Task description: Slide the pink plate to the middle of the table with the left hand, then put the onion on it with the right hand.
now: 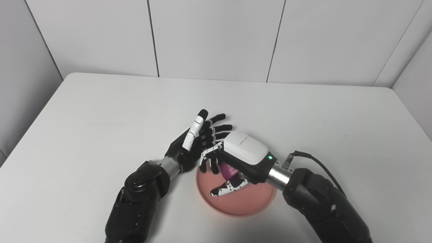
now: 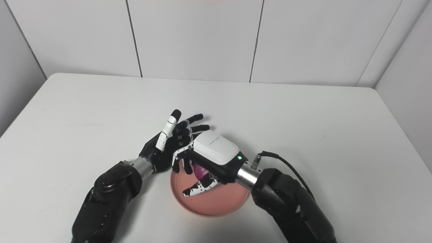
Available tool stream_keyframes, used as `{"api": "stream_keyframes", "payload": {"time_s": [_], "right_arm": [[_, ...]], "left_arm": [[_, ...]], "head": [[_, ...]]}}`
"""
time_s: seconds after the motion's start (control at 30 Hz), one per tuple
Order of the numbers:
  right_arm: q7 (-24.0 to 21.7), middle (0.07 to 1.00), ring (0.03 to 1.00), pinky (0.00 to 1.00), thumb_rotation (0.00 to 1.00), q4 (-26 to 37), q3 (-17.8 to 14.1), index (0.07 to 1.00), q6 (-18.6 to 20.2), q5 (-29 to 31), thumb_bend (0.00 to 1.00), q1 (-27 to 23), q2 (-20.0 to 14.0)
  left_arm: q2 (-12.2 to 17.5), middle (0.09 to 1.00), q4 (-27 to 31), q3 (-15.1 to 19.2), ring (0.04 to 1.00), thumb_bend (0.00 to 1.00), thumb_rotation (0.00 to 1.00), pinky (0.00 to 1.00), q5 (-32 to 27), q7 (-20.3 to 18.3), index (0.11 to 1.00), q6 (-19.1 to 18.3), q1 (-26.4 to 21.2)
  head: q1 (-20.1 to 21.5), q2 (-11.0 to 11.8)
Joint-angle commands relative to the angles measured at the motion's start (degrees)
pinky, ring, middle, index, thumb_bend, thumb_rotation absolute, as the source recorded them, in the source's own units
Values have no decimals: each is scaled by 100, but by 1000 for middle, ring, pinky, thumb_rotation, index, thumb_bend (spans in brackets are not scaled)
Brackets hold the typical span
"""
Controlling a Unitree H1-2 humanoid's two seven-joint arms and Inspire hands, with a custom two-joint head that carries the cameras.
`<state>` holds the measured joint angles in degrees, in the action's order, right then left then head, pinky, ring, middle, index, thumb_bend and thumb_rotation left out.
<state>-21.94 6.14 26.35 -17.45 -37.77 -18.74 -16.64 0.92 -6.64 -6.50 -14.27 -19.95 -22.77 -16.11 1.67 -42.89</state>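
The right hand point(image 1: 236, 158) curls over the purple onion point(image 1: 228, 171), fingers and thumb wrapped around it above the pink plate point(image 1: 236, 199). The left hand point(image 1: 197, 140) is spread and empty, just beyond the plate's far left rim. The plate sits near the front middle of the white table point(image 1: 101, 111), with pale wall panels point(image 1: 209, 37) behind.

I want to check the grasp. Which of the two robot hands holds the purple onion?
The right hand, curled around the purple onion over the round pink plate. The left hand is open, empty.
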Motion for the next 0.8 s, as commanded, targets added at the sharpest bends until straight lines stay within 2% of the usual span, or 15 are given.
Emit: {"api": "stream_keyframes", "payload": {"time_s": [0.0, 0.07, 0.17, 0.2, 0.23, 0.3, 0.37, 0.43, 0.47, 0.53, 0.57, 0.77], "right_arm": [[91, 376, 297, 230, 168, 125, -46, 483, -216, 32, 493, -152, -45], [159, 362, 273, 209, 175, 72, -53, 480, -291, 77, 495, -128, -51], [246, 446, 346, 266, 181, 17, -50, 487, -408, 79, 500, -125, -64], [292, 473, 372, 289, 429, 0, -52, 534, -474, 44, 600, -128, -68], [344, 483, 381, 297, 514, -30, -60, 555, -563, 29, 648, -129, -72], [418, 504, 423, 338, 606, -90, -72, 584, -713, 42, 728, -136, -82], [447, 517, 444, 361, 635, -145, -78, 594, -806, 62, 756, -145, -97], [466, 546, 505, 450, 722, -188, -83, 617, -864, 59, 834, -150, -115], [476, 564, 536, 499, 741, -199, -86, 626, -880, 55, 876, -149, -122], [497, 571, 549, 519, 746, -207, -86, 629, -896, 46, 891, -151, -131], [507, 590, 584, 558, 753, -210, -84, 634, -901, 45, 911, -154, -136], [545, 619, 652, 596, 762, -194, -100, 641, -897, 47, 940, -161, -150]], "left_arm": [[-3, 814, 98, -11, 814, 730, 974, 765, -5, -12, 880, 58, -91], [-3, 816, 93, -6, 815, 732, 971, 756, -5, -12, 882, 64, -89], [-7, 811, 86, 8, 802, 732, 959, 746, -6, -2, 877, 69, -83], [-6, 810, 88, 7, 797, 733, 956, 743, -2, 2, 876, 57, -83], [0, 810, 83, 1, 794, 736, 955, 738, 9, 2, 876, 62, -86], [10, 808, 81, -15, 785, 741, 960, 722, 35, 2, 868, 78, -88], [15, 807, 90, -27, 780, 739, 963, 715, 62, 14, 865, 89, -84], [16, 799, 101, -35, 767, 737, 970, 707, 84, 27, 863, 92, -79], [13, 796, 103, -35, 765, 731, 970, 705, 81, 27, 862, 95, -76], [7, 794, 103, -30, 763, 730, 970, 704, 74, 22, 861, 99, -73], [7, 788, 101, -27, 754, 728, 969, 684, 70, 18, 857, 95, -74], [9, 789, 57, -24, 743, 736, 963, 643, 55, -14, 857, 123, -90]], "head": [[-5, -4], [6, -6], [10, -9], [10, -9], [10, -9], [8, -10], [8, -10], [11, -14], [11, -11], [11, -11], [11, -11], [24, -1]]}}
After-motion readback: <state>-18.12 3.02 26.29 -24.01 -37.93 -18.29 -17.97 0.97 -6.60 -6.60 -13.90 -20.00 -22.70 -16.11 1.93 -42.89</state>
